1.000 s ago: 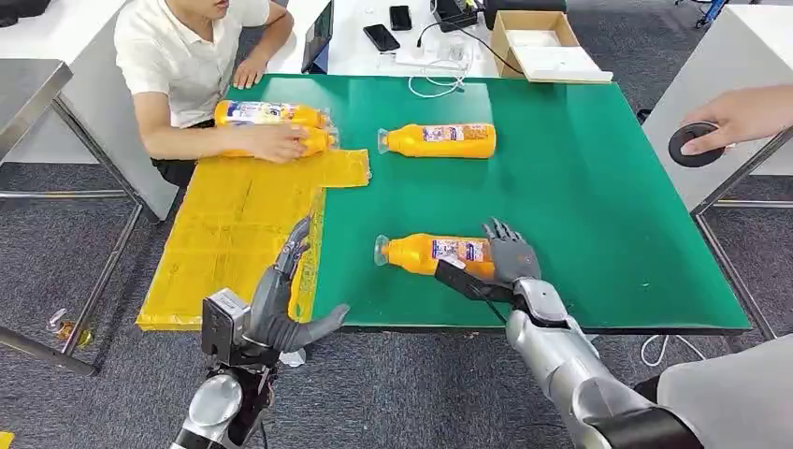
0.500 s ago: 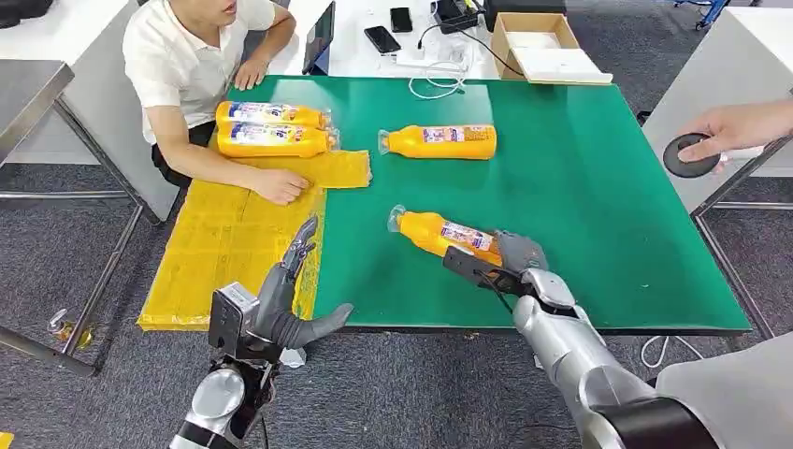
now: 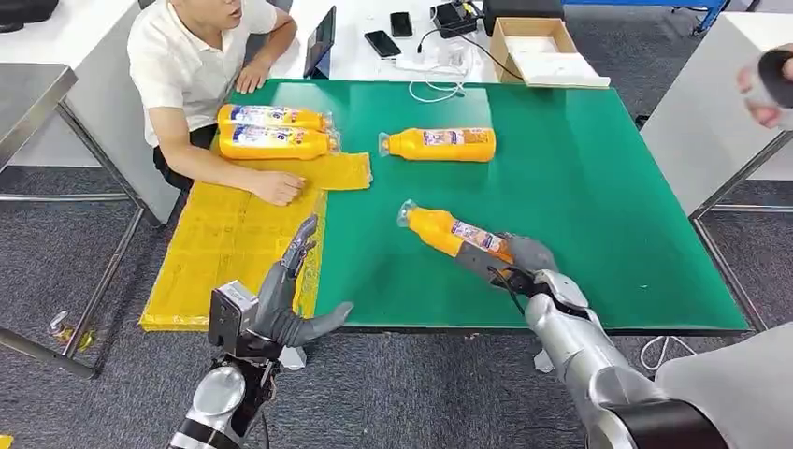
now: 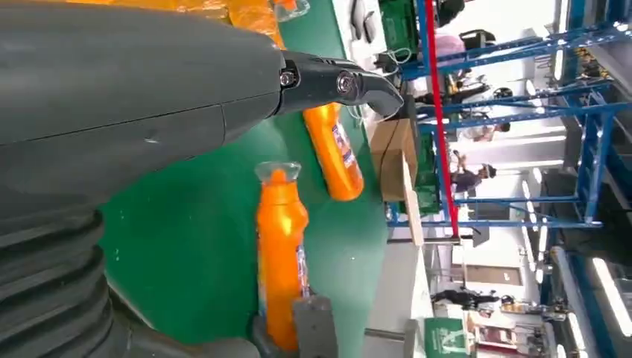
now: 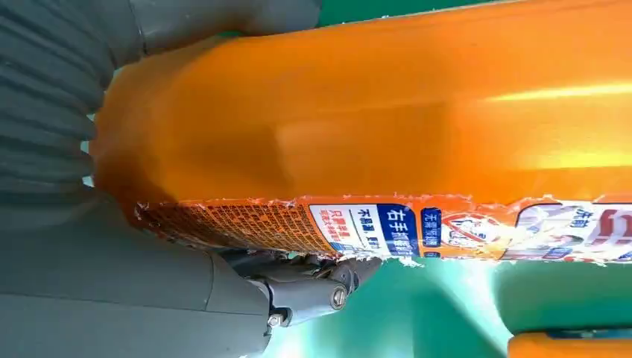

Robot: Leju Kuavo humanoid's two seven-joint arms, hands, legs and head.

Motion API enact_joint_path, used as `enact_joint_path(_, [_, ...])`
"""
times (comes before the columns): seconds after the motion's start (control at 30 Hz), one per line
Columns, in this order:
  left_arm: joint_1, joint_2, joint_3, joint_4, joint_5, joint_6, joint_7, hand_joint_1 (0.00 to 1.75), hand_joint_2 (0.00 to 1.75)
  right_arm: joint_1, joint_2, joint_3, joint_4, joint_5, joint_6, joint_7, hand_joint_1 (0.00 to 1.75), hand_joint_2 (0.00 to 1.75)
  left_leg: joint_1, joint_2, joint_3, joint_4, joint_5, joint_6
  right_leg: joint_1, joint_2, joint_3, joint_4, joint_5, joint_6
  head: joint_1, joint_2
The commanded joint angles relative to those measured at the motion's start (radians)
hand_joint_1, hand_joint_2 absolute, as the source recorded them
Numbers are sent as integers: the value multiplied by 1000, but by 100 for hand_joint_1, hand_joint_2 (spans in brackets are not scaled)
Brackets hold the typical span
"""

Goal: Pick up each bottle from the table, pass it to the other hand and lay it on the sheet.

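Between my two robot hands, the right robot hand gripped the bottle by its base, neck angled toward the left robot hand, which waited spread wide; I judged a steady lift before crossing over best.

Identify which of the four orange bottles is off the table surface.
The bottle gripped by the right robot hand, cap tilted up. The lone bottle lies flat on the green table; the other two lie beside the yellow sheet.

right hand has lifted the bottle off table.
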Motion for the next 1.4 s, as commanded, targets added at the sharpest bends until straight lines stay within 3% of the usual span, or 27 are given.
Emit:
enact_joint_path(0.03, [8, 39, -4, 9, 52, -8, -17, 0, 175, 88, 57, -150, 34, -121, 17, -227, 175, 175, 1, -1, 3, -3, 1, -2, 1, -2, 4, -3, 0, -3, 0, 0])
enact_joint_path(0.13, [70, 40, 9, -40, 110, -29, 15, 0, 175, 103, 113, -168, -47, -181, -16, -361, 175, 175, 1, 5, 4, -3, -1, -2, 2, 3, 13, -3, 1, -3, 0, 0])
enact_joint_path(0.2, [113, 33, 31, -64, 177, -50, 47, 0, 175, 142, 169, -159, -190, -274, 8, -455, 175, 175, 1, 9, 5, -3, -2, -2, 1, 8, 12, -2, 1, -3, 0, 0])
enact_joint_path(0.27, [131, 32, 34, -79, 158, -37, 33, 0, 175, 207, 200, -97, -366, -345, 22, -462, 175, 175, 1, 10, 1, -1, -2, -2, 1, 9, 9, 0, 1, -2, 0, 0])
enact_joint_path(0.3, [135, 31, 33, -83, 156, -36, 31, 0, 175, 238, 202, -54, -439, -380, 20, -417, 175, 175, 1, 10, 2, -2, -2, -3, 1, 9, 9, 0, 1, -3, 0, 0])
enact_joint_path(0.5, [127, 29, 35, -81, 129, -19, 18, 0, 175, 242, 172, -1, -436, -452, 10, -439, 175, 175, 2, 2, -8, -1, -1, -2, 2, 2, 1, 3, -1, -2, -1, 0])
enact_joint_path(0.7, [173, 31, 32, -123, 99, -34, -1, 0, 175, 385, 197, 176, -732, -548, 14, -440, 175, 175, 1, 7, -6, -1, -3, -4, 1, 5, 3, 3, -3, -4, 0, 0])
enact_joint_path(0.87, [171, 27, 36, -118, 117, -48, 7, 0, 175, 395, 191, 214, -764, -573, 4, -437, 175, 175, 1, 1, -15, -1, 0, -3, 1, 1, -5, 3, 0, -2, 0, 0])
enact_joint_path(1.2, [127, -3, 39, -94, 193, -90, 33, 0, 175, 388, 231, 386, -751, -570, 16, -438, 175, 175, 2, 3, -15, 0, 0, -3, 1, 2, -6, 3, -1, -2, 0, 0])
enact_joint_path(1.4, [95, -19, 21, -90, 311, -126, 41, 0, 175, 390, 246, 520, -696, -565, 16, -502, 175, 175, 2, 2, -14, -1, 0, -3, 1, 1, -4, 2, -1, -2, 0, 0])
